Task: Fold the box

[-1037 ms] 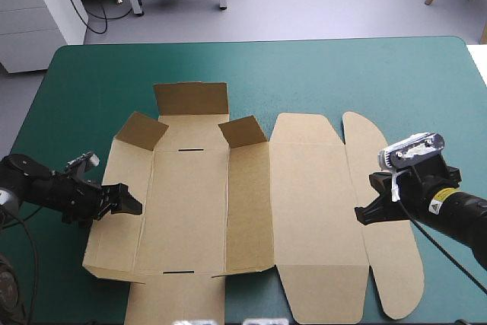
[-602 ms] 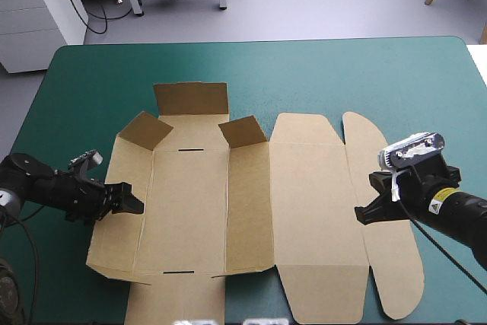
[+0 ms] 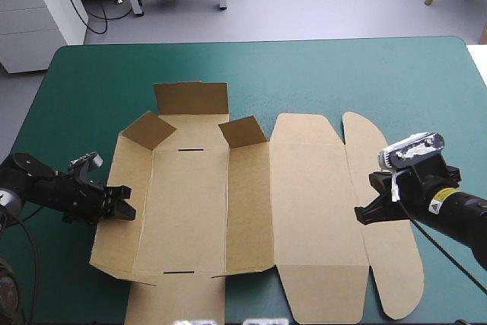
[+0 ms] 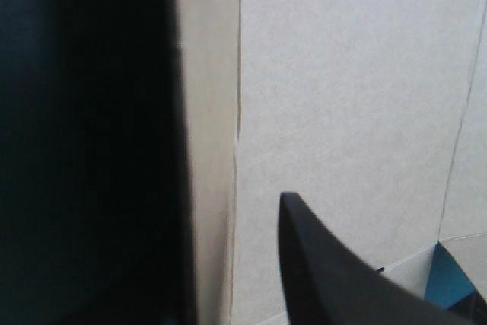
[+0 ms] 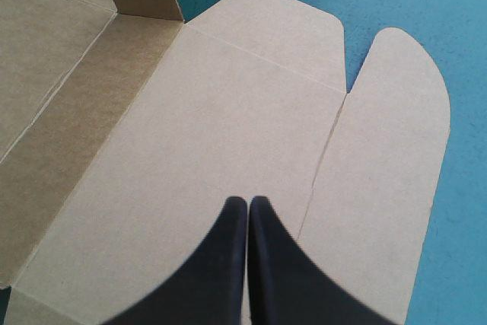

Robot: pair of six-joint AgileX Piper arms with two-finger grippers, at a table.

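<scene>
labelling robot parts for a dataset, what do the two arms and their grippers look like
Both arms are black. The left arm is chunky, rounded segments; the right arm carries a small yellow label. The left gripper and right gripper each have two broad black fingers, curved like fins.

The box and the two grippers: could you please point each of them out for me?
box [image 3: 308,203], high view, on its flat lid panel.
left gripper [image 3: 128,203], high view, midway between its fingertips.
right gripper [image 5: 248,202], right wrist view, where its fingertips meet.
</scene>
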